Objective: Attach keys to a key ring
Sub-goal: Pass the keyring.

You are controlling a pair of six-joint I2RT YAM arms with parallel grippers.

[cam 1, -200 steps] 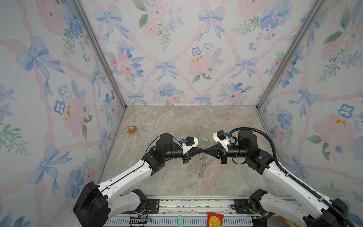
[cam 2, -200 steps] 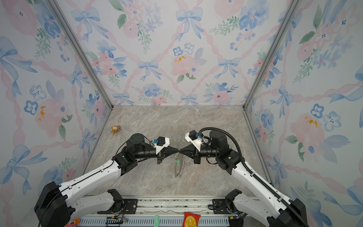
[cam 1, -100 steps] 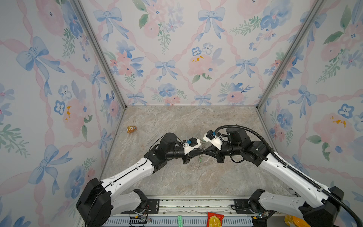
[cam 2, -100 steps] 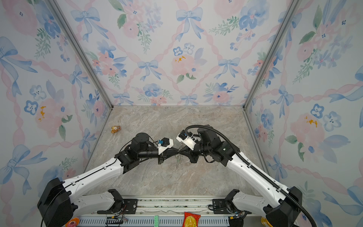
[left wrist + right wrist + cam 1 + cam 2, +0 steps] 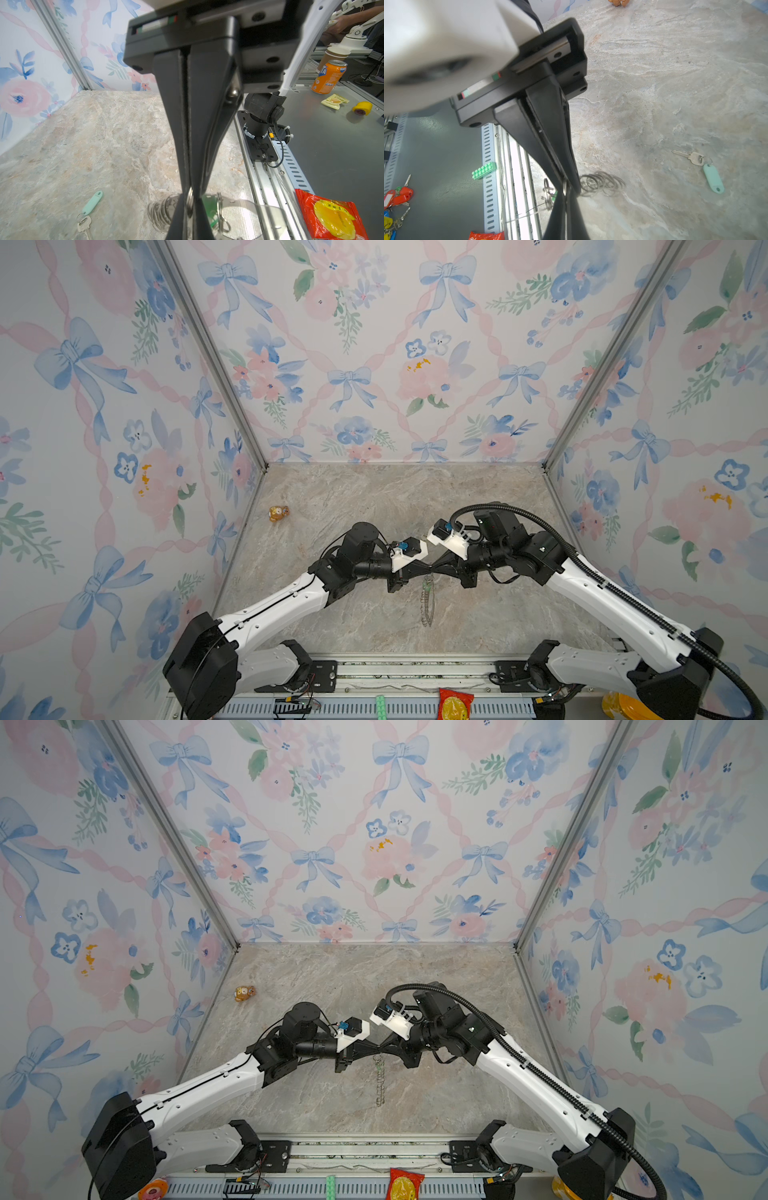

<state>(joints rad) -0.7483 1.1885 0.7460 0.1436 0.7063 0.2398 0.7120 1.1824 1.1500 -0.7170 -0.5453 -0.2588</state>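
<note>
My left gripper [image 5: 424,568] and right gripper [image 5: 435,568] meet tip to tip above the floor in both top views. Each is shut on one small silver ring [image 5: 189,196] of the key ring [image 5: 428,601], which hangs edge-on below the tips. In the wrist views, more of its silver rings [image 5: 602,182] bunch beside the fingers, with its pale band [image 5: 249,207] behind. A bright green key tag [image 5: 209,207] hangs among the rings, just behind the tips. The mint-tagged key [image 5: 713,180] lies flat on the floor, apart from both grippers; the arms hide it in the top views.
An orange-brown bear figurine [image 5: 278,513] sits by the left wall near the back. The marble floor [image 5: 374,497] is boxed in by floral walls on three sides. The metal rail [image 5: 415,670] runs along the front edge, with a red snack packet [image 5: 454,703] beyond it.
The right wrist has swung left and back, so it now slants toward the meeting point. The left wrist sank slightly. Both tips stay together with the key ring hanging below.
</note>
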